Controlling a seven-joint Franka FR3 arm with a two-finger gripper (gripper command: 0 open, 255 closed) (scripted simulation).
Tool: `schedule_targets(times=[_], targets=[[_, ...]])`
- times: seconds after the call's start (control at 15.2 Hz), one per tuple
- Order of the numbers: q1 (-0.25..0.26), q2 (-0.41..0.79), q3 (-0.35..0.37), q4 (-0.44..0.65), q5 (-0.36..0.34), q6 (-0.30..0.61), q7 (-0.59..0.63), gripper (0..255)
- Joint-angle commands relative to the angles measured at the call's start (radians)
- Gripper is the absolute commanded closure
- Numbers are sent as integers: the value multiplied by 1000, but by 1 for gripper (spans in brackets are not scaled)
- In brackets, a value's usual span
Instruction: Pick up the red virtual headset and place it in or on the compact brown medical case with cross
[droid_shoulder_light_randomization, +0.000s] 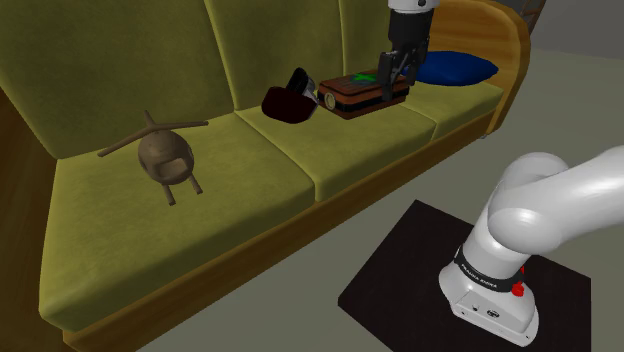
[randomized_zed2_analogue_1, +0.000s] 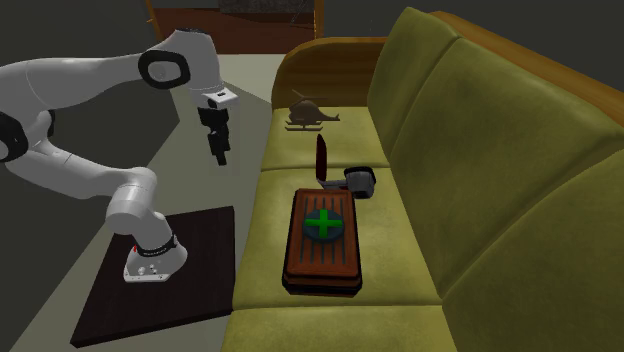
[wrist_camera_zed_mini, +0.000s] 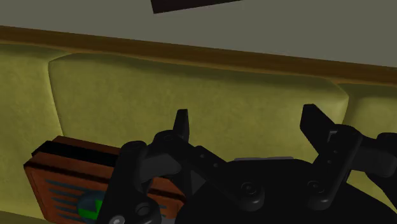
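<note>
The sofa (droid_shoulder_light_randomization: 350, 150) looks like matt olive cloth, faintly mottled, with a smooth brown wooden frame (droid_shoulder_light_randomization: 512, 45) that carries a dull sheen. The case (randomized_zed2_analogue_1: 320, 262) is reddish-brown with a ribbed, wood-like lid and a glossy green cross (randomized_zed2_analogue_1: 323, 223). The headset (droid_shoulder_light_randomization: 287, 103) has a smooth dark red shell. At eight o'clock from it in the shoulder view, the toy helicopter (droid_shoulder_light_randomization: 165, 157) looks like matt brown wood. The arm (droid_shoulder_light_randomization: 545, 205) is smooth, glossy white and the gripper (wrist_camera_zed_mini: 246, 118) is matt black.
</note>
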Motion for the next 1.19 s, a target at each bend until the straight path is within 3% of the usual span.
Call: schedule_targets(times=[0.0,0.59,1.12], targets=[[0,0,0,0,0,0,0,0],[-19,262,-95,72,82,277,17,0],[-17,522,-179,218,213,458,-15,0]])
